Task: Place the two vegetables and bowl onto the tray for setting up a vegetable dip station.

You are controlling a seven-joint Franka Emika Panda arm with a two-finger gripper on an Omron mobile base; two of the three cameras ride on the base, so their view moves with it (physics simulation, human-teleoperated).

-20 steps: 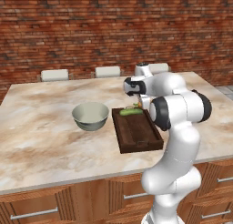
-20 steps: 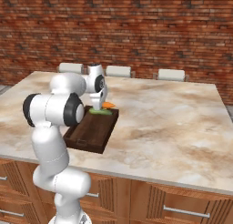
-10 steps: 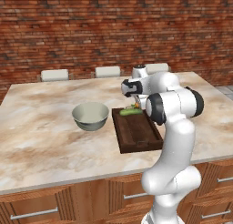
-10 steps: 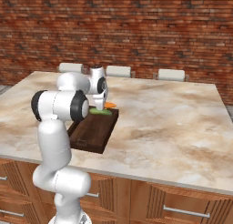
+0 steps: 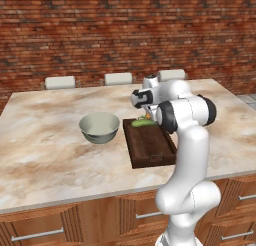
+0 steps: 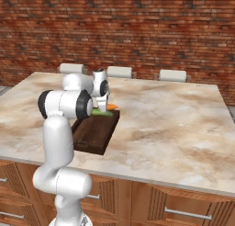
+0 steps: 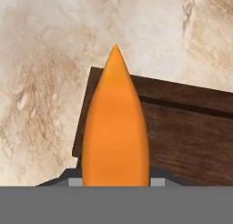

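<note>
You see the arm has stayed over the far end of the tray (image 5: 150, 146) during the last second, so the pincer (image 6: 103, 106) now hangs above that end with the carrot (image 7: 115, 127) pinched between its tips; the cucumber (image 5: 142, 123) already lies on the tray's far end, so you can judge one vegetable done and the second about to be set down; the bowl (image 5: 99, 127) sits on the bench (image 5: 45, 155) just beside the tray, not yet moved. The hand view gives you what the base views hide: the carrot's point reaches past the tray's corner over bare marble; the left base view alone gives you the bowl, and the right one a sliver of orange by the wrist.
</note>
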